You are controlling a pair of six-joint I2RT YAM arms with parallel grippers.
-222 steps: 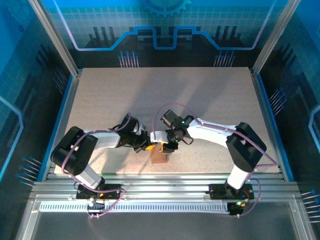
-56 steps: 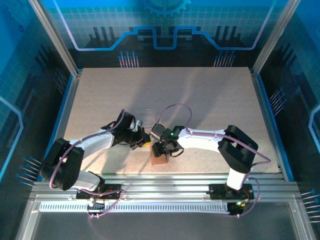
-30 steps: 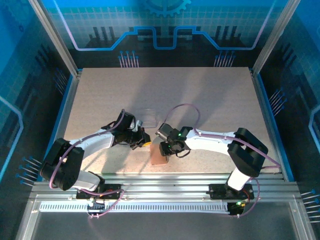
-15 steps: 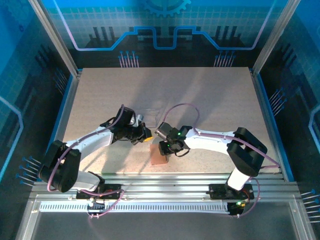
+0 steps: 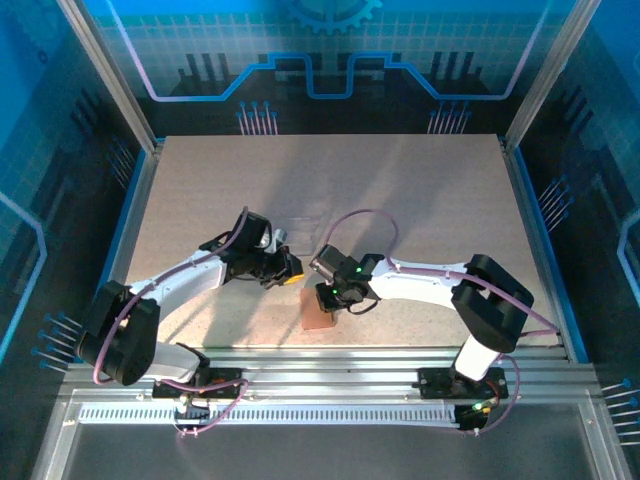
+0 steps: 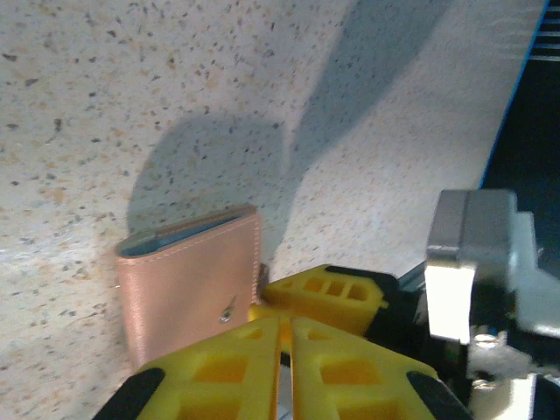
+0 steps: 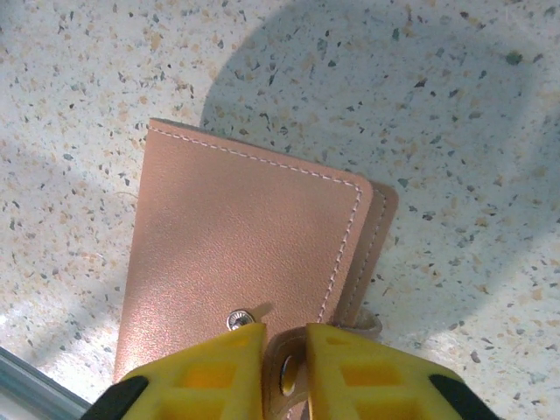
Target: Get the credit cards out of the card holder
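Salmon-pink leather folding card holder (image 7: 245, 254) lay closed, flat on speckled table (image 7: 437, 131), near front edge. Right gripper (image 7: 284, 337) jaws narrow, pinching holder's snap tab (image 7: 287, 374) (stud seen between yellow fingers (image 7: 210, 376)). Left gripper (image 6: 285, 328) jaws pressed together, empty, just beside holder. Best move seemed: peel tab up slowly, left gripper pinning holder flat. Credit cards presumably inside.

table (image 5: 420, 190): beige speckled top, mid-cell, soft broad shadows (image 5: 330, 180) across it. Blue backlit panel (image 5: 330, 50) with circuit and gear print at 12. Dark blue side walls (image 5: 40, 200) at 9 and 3. Aluminium posts (image 5: 105, 75) at 11 and 1. Slotted rails (image 5: 340, 365) along 6.
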